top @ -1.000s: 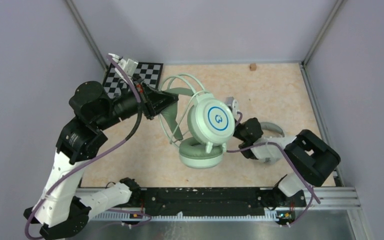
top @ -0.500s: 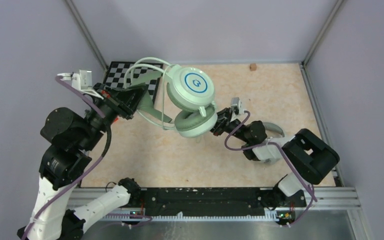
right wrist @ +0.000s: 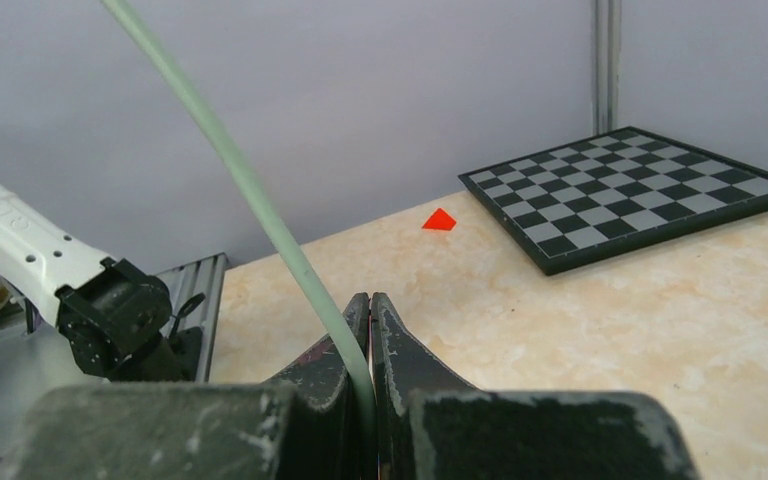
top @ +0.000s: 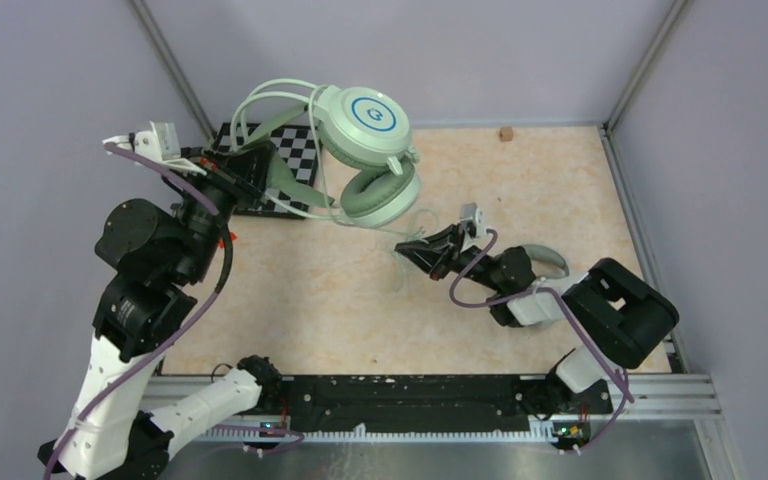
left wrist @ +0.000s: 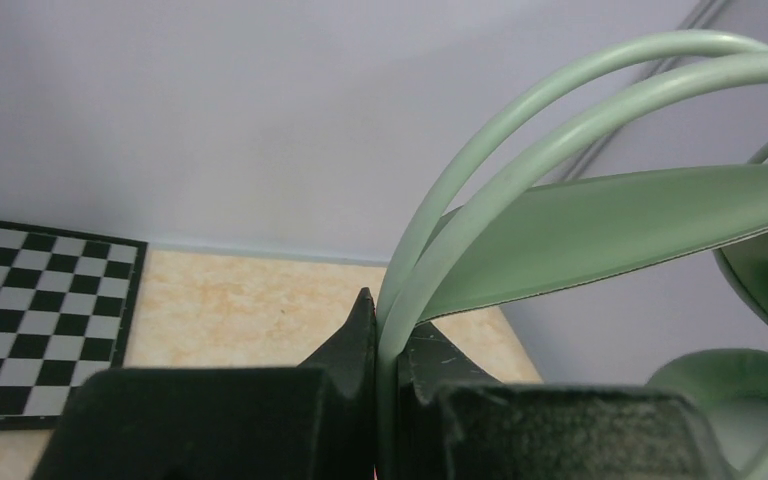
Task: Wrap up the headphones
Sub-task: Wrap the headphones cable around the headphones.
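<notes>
Mint-green headphones (top: pixel 365 150): up in the air over the far-left part of the table (top: pixel 560 180), above the edge of the chessboard (top: pixel 295 150), cups stacked one over the other, touching nothing below. Probably light yet awkward: rigid plastic cups, soft ear pads, a springy pair of thin headband wires (left wrist: pixel 420 250) with a limp strap beneath. Likely to swing from a one-point hold. Smooth and round at the wires, so prone to turning between flat pads. Best gripped at the band for carrying, nearer a cup for steadiness while winding.

Pale-green cable (right wrist: pixel 255 200): thin and limp, leading from the cups down to the right. Easy to kink; better pinched lightly and led round than yanked.

Left gripper (left wrist: pixel 385 320): jaws pressed together on the headband wires, bearing the whole weight. Right gripper (right wrist: pixel 370 300): jaws closed on the cable, low over the middle of the table.

Second headset (top: pixel 550 258), white: down on the table at the right, mostly hidden behind the right arm, in no gripper.

Surface: beige, marbled, apparently smooth and hard, offering little grip for anything laid down. Small brown object (top: pixel 505 133) at the far edge. Plain lavender-grey walls close on three sides, metal rail (top: pixel 410 395) along the near edge; limited room for wide swings of a dangling headset.
</notes>
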`<state>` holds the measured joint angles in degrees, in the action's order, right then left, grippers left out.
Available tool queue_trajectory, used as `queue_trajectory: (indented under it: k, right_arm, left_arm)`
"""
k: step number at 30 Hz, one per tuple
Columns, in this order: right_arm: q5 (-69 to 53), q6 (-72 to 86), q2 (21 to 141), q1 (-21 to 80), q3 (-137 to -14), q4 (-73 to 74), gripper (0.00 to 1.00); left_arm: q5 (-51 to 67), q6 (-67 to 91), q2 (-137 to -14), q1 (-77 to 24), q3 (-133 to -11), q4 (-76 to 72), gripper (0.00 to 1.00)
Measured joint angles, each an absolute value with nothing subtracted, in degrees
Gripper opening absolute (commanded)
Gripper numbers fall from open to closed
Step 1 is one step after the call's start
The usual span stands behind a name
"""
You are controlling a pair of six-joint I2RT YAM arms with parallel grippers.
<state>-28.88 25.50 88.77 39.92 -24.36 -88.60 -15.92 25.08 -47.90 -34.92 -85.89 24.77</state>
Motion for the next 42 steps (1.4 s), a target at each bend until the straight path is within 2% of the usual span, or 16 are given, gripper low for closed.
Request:
queue_trajectory:
  k: [11,15,23,27,30,36,42]
  right_arm:
    - [-32.4,23.8,88.8,39.9,-24.0,-88.3,0.0]
    - [-31.2,23.5,88.8,39.9,-24.0,-88.3,0.0]
    - [-29.4,23.8,88.7,38.7,-25.3,-87.2,0.0]
    - [-29.3,25.7,87.5,33.8,-25.5,-86.3,0.0]
    - [-29.0,25.6,85.3,31.6,-27.8,-80.8,0.0]
    - [-28.6,24.1,78.9,31.1,-34.9,-64.8,0.0]
    - [-29.9,23.6,73.7,31.1,-42.1,-45.4,0.0]
  left_arm:
    - [-23.2,19.1,-47.7,-34.9,-88.2,24.8,0.0]
    - [-17.1,20.0,-48.3,-34.9,-89.6,27.3,0.0]
    - [4.3,21.6,-49.3,-34.9,-90.1,37.5,0.0]
    - [5.2,16.0,-50.0,-34.9,-90.1,46.2,0.0]
    - [4.3,10.9,-51.4,-34.8,-90.1,50.5,0.0]
    - [10.8,-5.6,-53.1,-34.8,-88.2,51.7,0.0]
    - [7.7,-19.4,-57.5,-34.8,-86.6,51.7,0.0]
